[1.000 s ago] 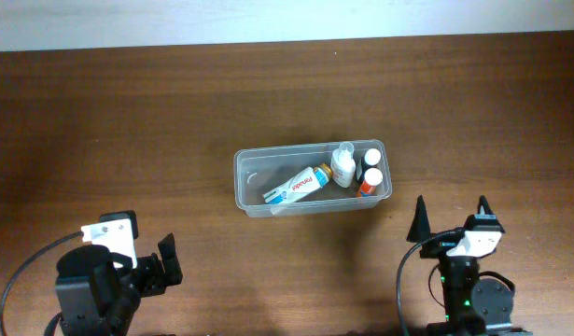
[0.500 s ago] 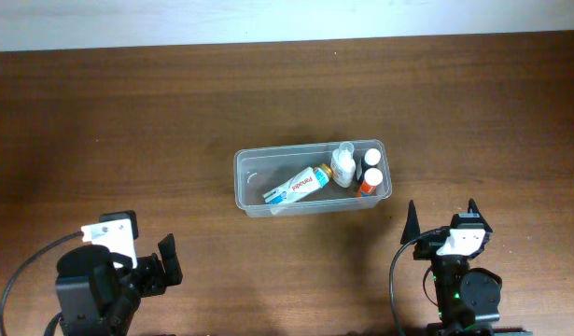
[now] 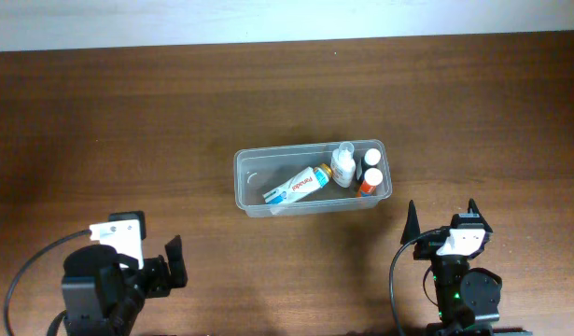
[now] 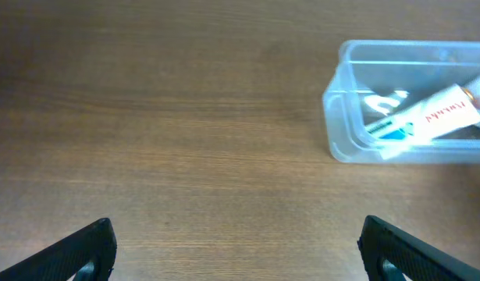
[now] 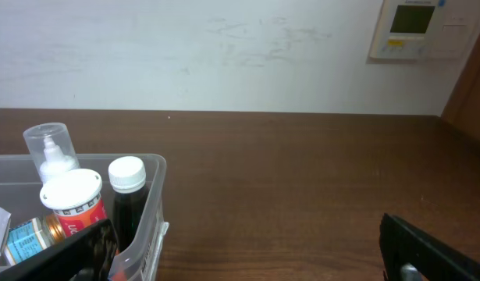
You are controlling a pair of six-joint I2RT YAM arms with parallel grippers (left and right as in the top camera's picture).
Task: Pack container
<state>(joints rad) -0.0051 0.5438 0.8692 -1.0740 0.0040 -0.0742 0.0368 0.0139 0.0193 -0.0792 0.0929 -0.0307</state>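
The clear plastic container (image 3: 252,159) sits at the table's middle. Inside lie a white tube with red lettering (image 3: 298,185), a clear-capped white bottle (image 3: 343,164), a dark bottle with a white cap (image 3: 371,157) and an orange bottle with a white cap (image 3: 371,179). My left gripper (image 3: 154,261) is open and empty at the front left, well away from the container (image 4: 343,133). My right gripper (image 3: 441,217) is open and empty just in front of the container's right end (image 5: 150,211).
The brown wooden table (image 3: 128,121) runs back to a white wall (image 5: 224,55). A wall thermostat (image 5: 415,27) shows in the right wrist view.
The right arm drew back slightly toward the front between the earliest frame and now. The left arm shifted very slightly right. The container's contents have not moved.
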